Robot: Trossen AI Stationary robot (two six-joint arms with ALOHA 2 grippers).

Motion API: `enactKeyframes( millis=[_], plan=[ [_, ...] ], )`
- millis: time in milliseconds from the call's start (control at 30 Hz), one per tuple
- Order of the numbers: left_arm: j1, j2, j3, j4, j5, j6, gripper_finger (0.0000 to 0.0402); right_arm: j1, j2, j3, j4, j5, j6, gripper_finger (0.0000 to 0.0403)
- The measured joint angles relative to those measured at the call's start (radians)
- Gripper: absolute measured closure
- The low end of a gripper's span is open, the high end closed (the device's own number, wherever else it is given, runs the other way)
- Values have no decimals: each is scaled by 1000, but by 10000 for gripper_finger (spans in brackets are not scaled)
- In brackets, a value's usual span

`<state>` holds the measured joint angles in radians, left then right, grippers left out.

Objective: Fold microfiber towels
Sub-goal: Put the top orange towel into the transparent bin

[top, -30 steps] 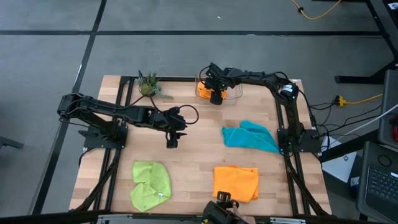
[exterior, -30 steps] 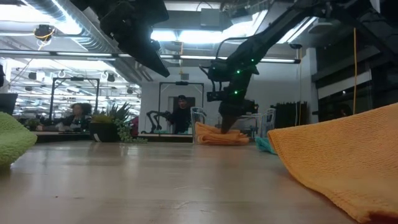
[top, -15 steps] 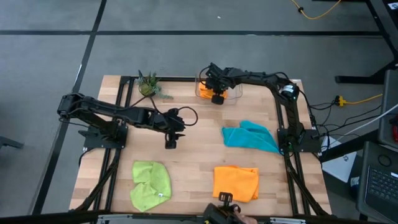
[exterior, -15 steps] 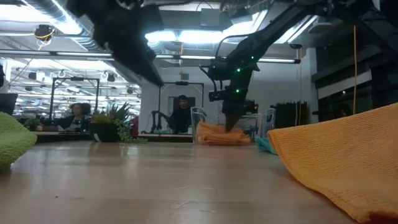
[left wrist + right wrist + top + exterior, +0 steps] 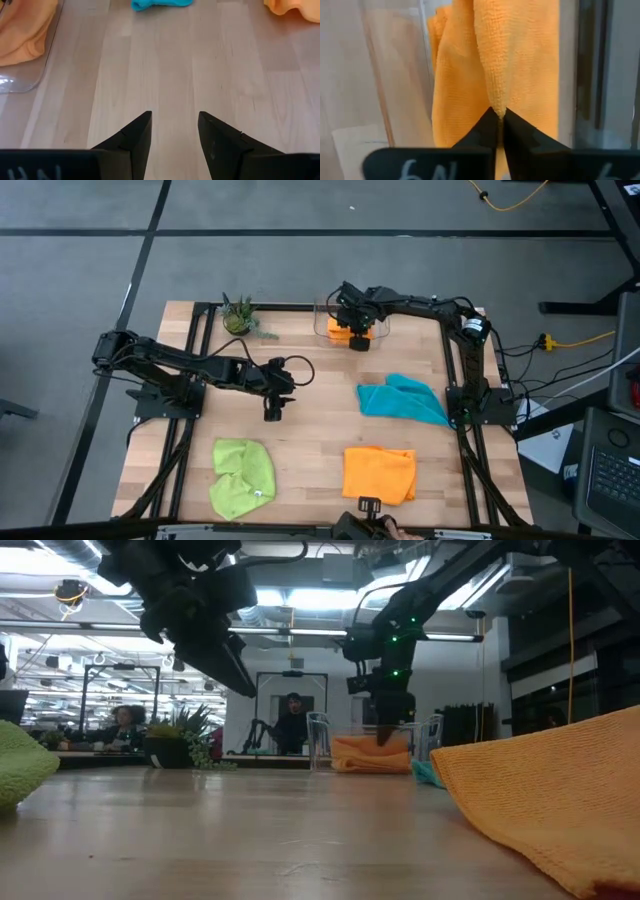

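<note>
Right gripper (image 5: 500,116) fingers pinched on orange towel (image 5: 515,60) inside bin (image 5: 328,317), only wrist cam shows it. Left gripper (image 5: 174,131) fingers apart over bare table (image 5: 170,65).

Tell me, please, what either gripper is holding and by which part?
The right gripper pinches a raised fold of the orange towel in the clear bin; the left gripper holds nothing.

The wooden desk (image 5: 310,435) carried a green towel (image 5: 243,475) and an orange towel (image 5: 379,473) near its front edge, a teal towel (image 5: 403,400) toward the right, and a bin (image 5: 350,323) and plant (image 5: 239,318) at the rear.
</note>
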<state>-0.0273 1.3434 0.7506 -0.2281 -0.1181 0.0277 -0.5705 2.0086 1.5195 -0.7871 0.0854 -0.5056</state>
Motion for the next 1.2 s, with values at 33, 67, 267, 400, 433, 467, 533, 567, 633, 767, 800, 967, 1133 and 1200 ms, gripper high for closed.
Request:
enactKeyframes(
  millis=[33, 67, 267, 400, 433, 467, 533, 567, 633, 767, 800, 967, 1133, 1200],
  plan=[
    [0, 0, 0, 0, 0, 0, 247, 0, 0, 0, 4, -5, 0, 361],
    [0, 0, 0, 0, 0, 0, 247, 0, 0, 0, 6, -11, 1, 350],
    [0, 0, 0, -1, 0, 0, 247, 0, 0, 33, -133, -58, 0, 276],
    [1, 0, 0, -1, 0, 0, 247, -3, 0, 96, -183, -54, 42, 241],
    [1, 0, 0, -1, 0, 0, 246, -4, 0, 112, -169, -53, 78, 235],
    [1, 0, 0, -1, 0, 0, 246, -4, 0, 125, -146, -53, 135, 231],
    [1, 0, 0, -1, 0, 0, 246, -9, 0, 140, -74, -53, 282, 227],
    [1, 0, 0, -1, 0, 0, 246, -12, 0, 142, -39, -53, 366, 227],
    [1, 0, 0, -1, 0, 0, 246, -18, 0, 142, 9, -43, 523, 228],
    [1, 0, 0, 4, 0, 1, 246, -23, 13, 141, 96, -48, 605, 236],
    [1, 0, 0, 4, 0, 0, 246, -20, 19, 141, 119, -49, 603, 239],
    [1, 0, 0, 5, 0, 1, 246, 1, 74, 141, 140, -87, 603, 251],
    [1, 0, 0, 5, 0, 1, 246, 11, 122, 140, 80, -164, 571, 257],
    [1, 0, 0, 5, 0, 7, 246, 11, 123, 140, 36, -166, 553, 258]
  ],
)
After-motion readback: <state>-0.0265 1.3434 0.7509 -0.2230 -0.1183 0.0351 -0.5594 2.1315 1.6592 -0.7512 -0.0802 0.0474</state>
